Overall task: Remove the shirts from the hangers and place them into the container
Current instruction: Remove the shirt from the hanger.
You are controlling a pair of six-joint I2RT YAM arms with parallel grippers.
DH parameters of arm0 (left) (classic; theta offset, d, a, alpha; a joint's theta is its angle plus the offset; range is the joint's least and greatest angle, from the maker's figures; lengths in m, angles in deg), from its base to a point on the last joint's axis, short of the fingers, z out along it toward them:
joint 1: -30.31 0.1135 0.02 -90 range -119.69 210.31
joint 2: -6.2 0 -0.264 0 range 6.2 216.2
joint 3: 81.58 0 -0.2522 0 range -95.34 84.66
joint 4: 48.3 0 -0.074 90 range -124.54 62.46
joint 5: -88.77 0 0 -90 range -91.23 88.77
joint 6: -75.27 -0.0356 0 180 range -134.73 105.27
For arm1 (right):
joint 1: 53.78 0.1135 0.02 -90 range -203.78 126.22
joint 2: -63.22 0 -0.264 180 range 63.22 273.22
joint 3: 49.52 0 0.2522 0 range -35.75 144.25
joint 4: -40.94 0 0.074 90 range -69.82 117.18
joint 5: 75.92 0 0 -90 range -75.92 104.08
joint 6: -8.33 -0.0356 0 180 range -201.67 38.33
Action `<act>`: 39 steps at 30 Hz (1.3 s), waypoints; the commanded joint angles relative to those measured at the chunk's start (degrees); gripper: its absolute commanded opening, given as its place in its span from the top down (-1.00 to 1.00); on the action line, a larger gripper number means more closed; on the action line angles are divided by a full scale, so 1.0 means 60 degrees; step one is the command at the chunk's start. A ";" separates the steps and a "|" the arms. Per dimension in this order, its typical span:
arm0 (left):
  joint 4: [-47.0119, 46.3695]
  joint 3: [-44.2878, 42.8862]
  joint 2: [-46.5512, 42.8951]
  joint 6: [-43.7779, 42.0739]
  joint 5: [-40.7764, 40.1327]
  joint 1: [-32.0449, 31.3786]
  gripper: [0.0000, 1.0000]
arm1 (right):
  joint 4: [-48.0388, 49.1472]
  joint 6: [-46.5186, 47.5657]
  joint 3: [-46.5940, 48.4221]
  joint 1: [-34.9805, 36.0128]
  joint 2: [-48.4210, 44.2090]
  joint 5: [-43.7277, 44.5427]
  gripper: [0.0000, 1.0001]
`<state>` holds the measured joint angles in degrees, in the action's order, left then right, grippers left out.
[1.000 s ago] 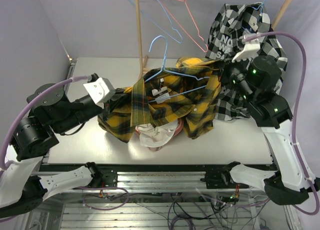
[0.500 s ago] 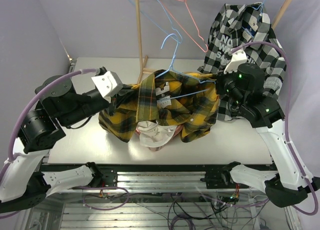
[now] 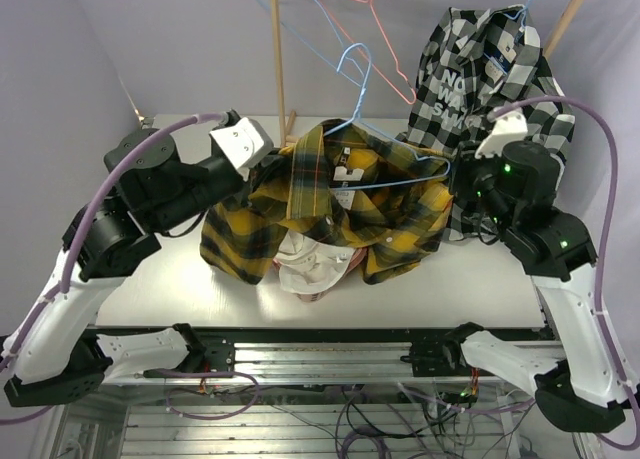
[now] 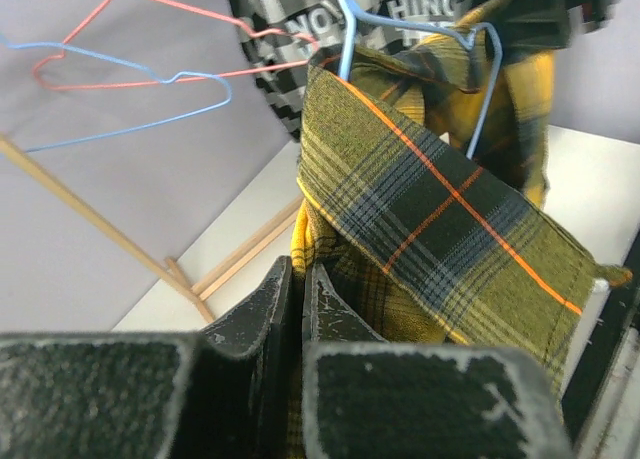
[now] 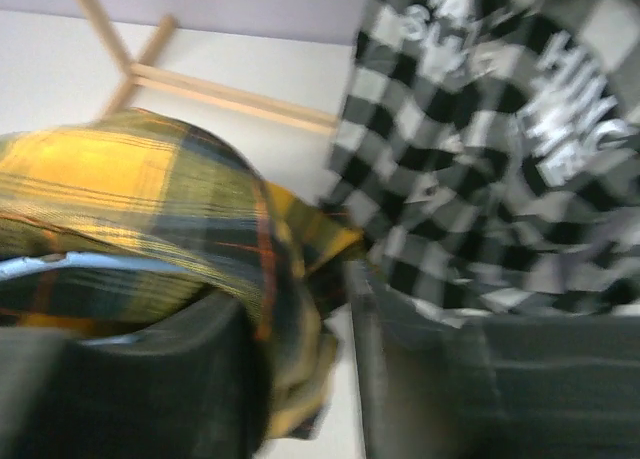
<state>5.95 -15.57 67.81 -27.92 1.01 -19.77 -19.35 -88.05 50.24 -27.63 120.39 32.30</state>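
**Plaid shirt and its hanger.** In the top view the yellow-and-black plaid shirt (image 3: 390,214) is held up bunched over the middle of the bench (image 3: 480,279), its left side lifted clear. A light blue hanger (image 3: 400,146) is threaded through it, the hook pointing up in front of the rack. Only this view shows white cloth (image 3: 305,269) under the near edge of the shirt.

**Left claw.** The left claw (image 3: 258,175) is at the raised left edge of the plaid shirt. The left wrist view shows what the top view cannot: the left claw (image 4: 298,271) has its jaws pressed together, and yellow fabric runs down between them, so it is clamped on the plaid shirt (image 4: 430,209). Behind the cloth rises the blue hanger wire (image 4: 346,34). Further left hang an empty light blue hanger (image 4: 120,127) and an empty pink-red hanger (image 4: 200,11), with a wooden rack pole (image 4: 100,224) below.

**Right claw.** From above, the right claw (image 3: 452,179) is at the right shoulder of the hanger, its jaws hidden by the wrist. The right wrist view is blurred. It shows the right claw (image 5: 300,304) with jaws apart and a fold of plaid shirt (image 5: 120,209) hanging in the gap, bare bench visible beside it.

**Checked shirt.** The black-and-white checked shirt (image 3: 480,69) hangs on the rack at the upper right, on its own hanger. The right wrist view shows its lettering (image 5: 560,89) close behind the claw
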 commanded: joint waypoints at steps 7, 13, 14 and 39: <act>-0.1865 -0.0702 0.1436 -0.0501 -0.0142 0.0018 0.86 | 0.0018 0.0026 0.0582 -0.0053 -0.1124 -0.0191 -0.18; -0.2167 -0.1991 0.2767 -0.0687 0.0979 0.0021 0.86 | 0.0662 0.0406 0.0463 -0.0052 -0.1658 -0.1393 -0.16; -0.2199 -0.2114 0.2874 -0.0739 0.1130 0.0021 0.86 | 0.0706 0.0509 0.0481 -0.0056 -0.1716 -0.1602 -0.14; -0.1909 -0.0824 0.1184 -0.0585 0.2197 0.0030 0.86 | 0.1197 0.1489 0.0698 -0.0055 -0.1358 -0.3108 -0.10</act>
<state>-2.79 -20.49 75.48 -32.25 12.42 -19.62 -14.76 -80.48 53.59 -27.96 112.34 14.86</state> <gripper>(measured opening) 0.118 0.548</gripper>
